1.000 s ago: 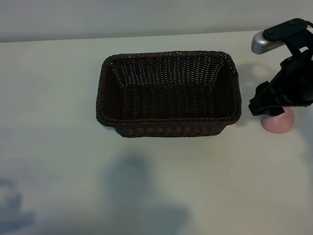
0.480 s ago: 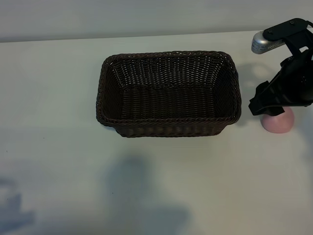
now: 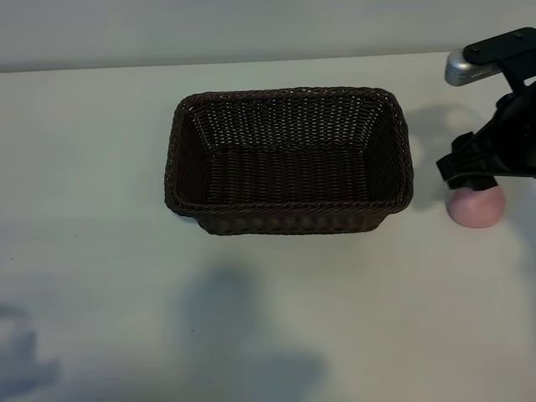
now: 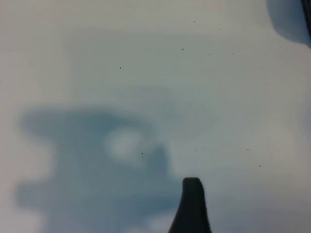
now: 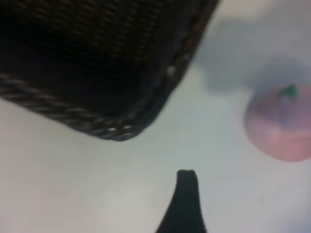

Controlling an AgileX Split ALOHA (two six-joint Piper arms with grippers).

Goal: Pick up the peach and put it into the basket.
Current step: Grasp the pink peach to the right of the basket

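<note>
One peach [image 3: 476, 208] – one basket [image 3: 289, 159]

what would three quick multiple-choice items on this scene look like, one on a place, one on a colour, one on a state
1. Where is the peach?
A. in the basket
B. on the table right of the basket
C. held in the air

2. What colour is the basket?
A. dark brown
B. white
C. green

3. How does the right gripper stand?
A. shut on the peach
B. shut, empty
C. open, above the peach

Answers: 1 B, it rests on the table beside the basket's right end. 2 A, the wicker is dark brown. 3 C, nothing is between its fingers.
</note>
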